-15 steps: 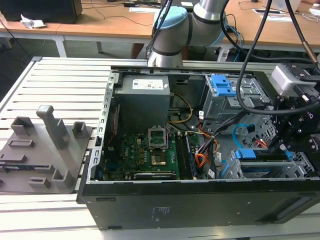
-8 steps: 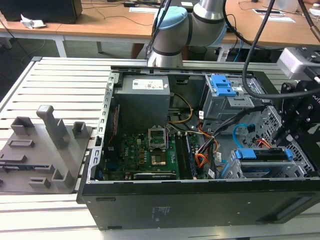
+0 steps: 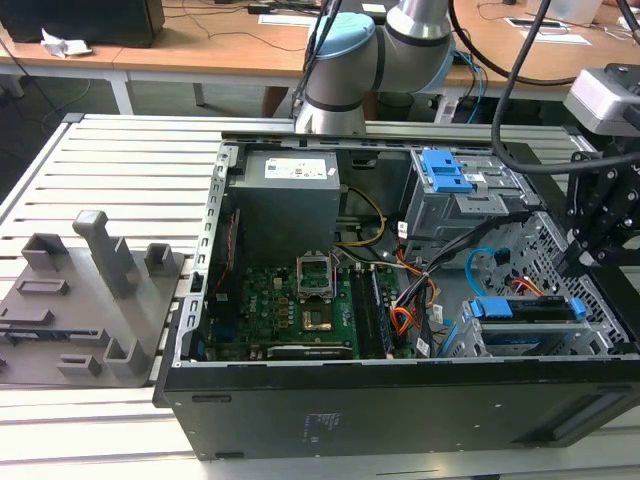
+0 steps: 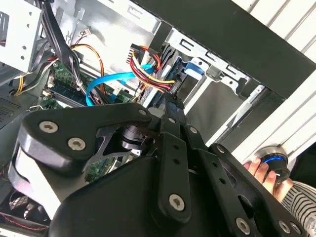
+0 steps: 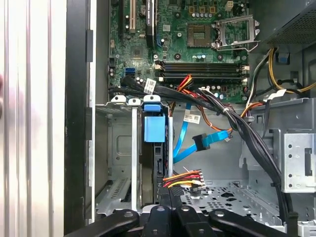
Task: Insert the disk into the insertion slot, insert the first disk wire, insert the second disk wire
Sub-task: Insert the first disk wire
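The disk (image 5: 153,129) shows a bright blue bracket against the grey insertion slot (image 5: 121,148). The motherboard (image 5: 187,29) is green. One flat cable (image 5: 197,141) is light blue, and a wire bundle (image 5: 182,178) is red, yellow and black. The claw (image 5: 168,197) and case (image 3: 400,400) are black, and the counter (image 3: 110,170) is pale and slatted.

Robot arm (image 3: 420,45): silver-grey tube segments, with a pale blue round joint cap (image 3: 340,45). Black cables (image 3: 515,65) run alongside, up-arm of the gripper (image 4: 171,104). The gripper is matte black, with flat linkage bars, rounded plates and silver screw heads (image 4: 176,201) at the pivots. Just behind the gripper sits a light grey boxy housing (image 3: 605,95).
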Controlling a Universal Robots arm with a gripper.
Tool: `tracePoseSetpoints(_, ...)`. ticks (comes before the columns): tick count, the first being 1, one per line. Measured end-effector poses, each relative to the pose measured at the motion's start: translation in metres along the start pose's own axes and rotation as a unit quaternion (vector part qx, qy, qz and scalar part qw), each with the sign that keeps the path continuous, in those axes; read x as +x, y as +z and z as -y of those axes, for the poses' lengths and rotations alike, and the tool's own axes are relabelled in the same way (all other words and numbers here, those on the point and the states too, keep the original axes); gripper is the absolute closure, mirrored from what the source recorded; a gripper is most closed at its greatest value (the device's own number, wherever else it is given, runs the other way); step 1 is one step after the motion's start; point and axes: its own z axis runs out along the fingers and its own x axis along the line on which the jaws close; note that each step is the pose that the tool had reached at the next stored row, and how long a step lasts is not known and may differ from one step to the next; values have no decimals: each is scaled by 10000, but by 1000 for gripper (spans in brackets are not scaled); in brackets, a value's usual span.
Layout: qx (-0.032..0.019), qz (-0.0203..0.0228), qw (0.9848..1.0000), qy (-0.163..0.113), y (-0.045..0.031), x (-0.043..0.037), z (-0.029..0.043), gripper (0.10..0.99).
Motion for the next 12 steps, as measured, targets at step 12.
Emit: tracePoseSetpoints(12, 0, 1, 10000, 0, 10, 4, -207, 980)
